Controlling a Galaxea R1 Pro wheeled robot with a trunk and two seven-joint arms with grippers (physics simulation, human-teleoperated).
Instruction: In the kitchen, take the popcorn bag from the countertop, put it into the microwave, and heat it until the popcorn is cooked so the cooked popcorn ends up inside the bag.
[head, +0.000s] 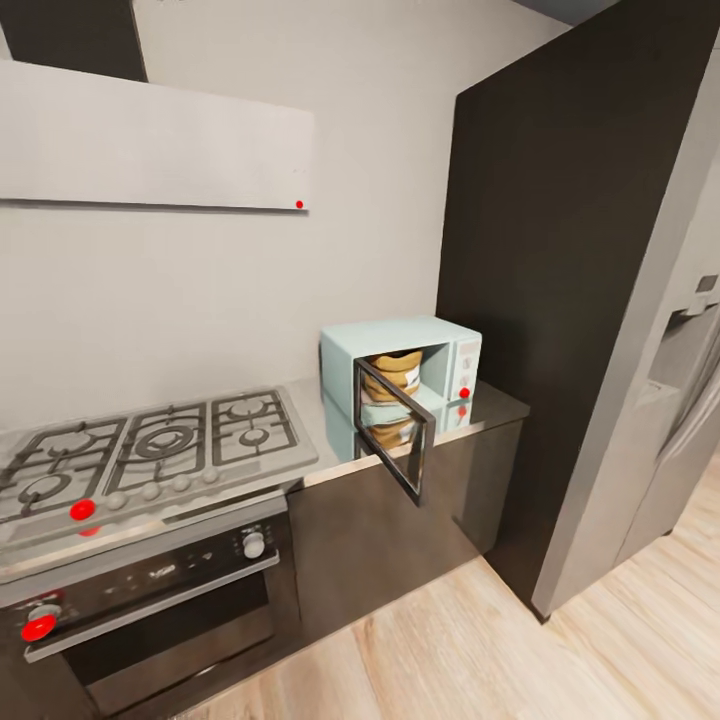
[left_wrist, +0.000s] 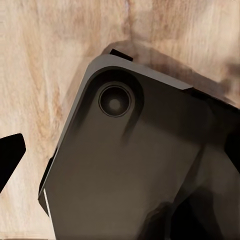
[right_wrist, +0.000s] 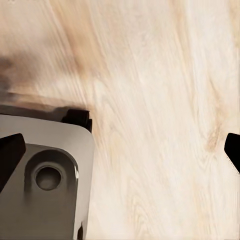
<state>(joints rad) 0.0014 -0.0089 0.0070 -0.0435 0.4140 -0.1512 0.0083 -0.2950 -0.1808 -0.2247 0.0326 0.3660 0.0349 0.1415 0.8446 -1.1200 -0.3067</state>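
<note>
Bag (head: 397, 375) is sitting inside the microwave (head: 400, 385) at the table's (head: 495, 402) right end, door hanging open for closing. Both hands (right_wrist: 120, 150) are pointing floorward, spread wide, empty.

even, bright, soft light in the kitchen; the countertop (head: 340, 440) gleams and mirrors the microwave (head: 400, 385). wrist views are softly blurred, a smudgy shadow on the wooden floor (right_wrist: 165, 125).

You can read no text, brand or number anywhere; the microwave (head: 402, 375) panel and oven (head: 150, 600) controls carry only red dots, no legible markings.
</note>
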